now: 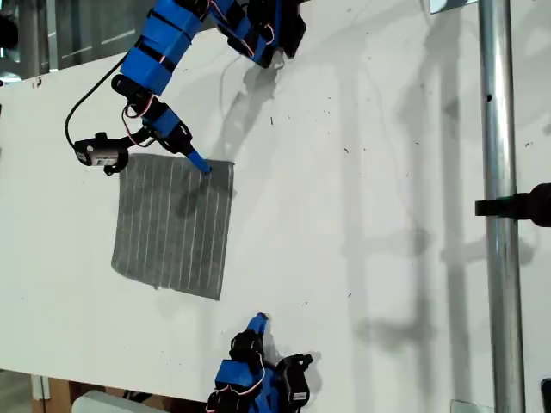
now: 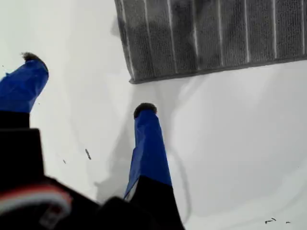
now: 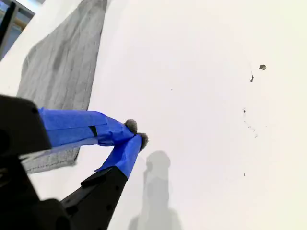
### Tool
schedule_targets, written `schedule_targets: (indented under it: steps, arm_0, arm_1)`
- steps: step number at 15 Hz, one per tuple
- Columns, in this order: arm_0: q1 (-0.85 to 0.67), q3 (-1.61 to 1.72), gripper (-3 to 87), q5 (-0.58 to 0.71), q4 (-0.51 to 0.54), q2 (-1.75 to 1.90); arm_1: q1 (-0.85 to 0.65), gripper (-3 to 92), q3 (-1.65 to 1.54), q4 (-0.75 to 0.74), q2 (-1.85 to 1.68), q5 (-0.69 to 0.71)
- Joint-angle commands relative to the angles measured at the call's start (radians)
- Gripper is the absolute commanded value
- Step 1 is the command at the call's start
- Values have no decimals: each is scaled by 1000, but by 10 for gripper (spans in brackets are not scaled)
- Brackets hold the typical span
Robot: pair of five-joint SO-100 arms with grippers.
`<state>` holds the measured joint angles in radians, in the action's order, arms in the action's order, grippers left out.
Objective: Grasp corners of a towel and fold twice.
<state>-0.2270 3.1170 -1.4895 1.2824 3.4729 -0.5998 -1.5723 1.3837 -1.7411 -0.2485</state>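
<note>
The towel (image 1: 172, 224), grey with thin pale stripes, lies flat on the white table (image 1: 362, 172) at the exterior view's left. My first gripper (image 1: 202, 166) reaches in from the far side and hovers at the towel's far edge, close to its far right corner (image 1: 231, 163). In the first wrist view this gripper (image 2: 86, 84) is open with nothing between its fingers, and a towel (image 2: 216, 33) corner (image 2: 132, 79) lies just beyond the fingertips. My second gripper (image 1: 258, 323) sits near the table's front edge, clear of the towel. Its tips (image 3: 136, 133) touch, holding nothing, with the towel (image 3: 62, 67) off to one side.
A vertical metal pole (image 1: 495, 206) with a black clamp (image 1: 521, 206) stands at the exterior view's right. A black cable (image 1: 82, 107) loops beside the first arm. Bare white tabletop spreads between the towel and the pole.
</note>
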Motion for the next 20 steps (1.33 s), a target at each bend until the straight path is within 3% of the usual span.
schedule_targets:
  steps: [1, 7, 12, 14, 18, 20]
  arm_0:
    - [11, 3, -29, -11, 5, 5]
    - [11, 3, -29, -15, 5, 5]
    - [11, 3, -29, -15, 5, 5]
    - [8, 3, -29, -14, 5, 5]
    - [8, 3, -29, -15, 5, 5]
    - [3, 3, -29, -15, 5, 5]
  arm_1:
    - [28, 368, 8, -32, 23, 12]
    - [35, 339, -11, -285, 390, 9]
    - [-34, 319, 21, -344, 497, 12]
    - [-46, 319, 44, -321, 489, 14]
    - [9, 335, 149, -97, 330, 8]
    - [8, 338, 167, -61, 288, 8]
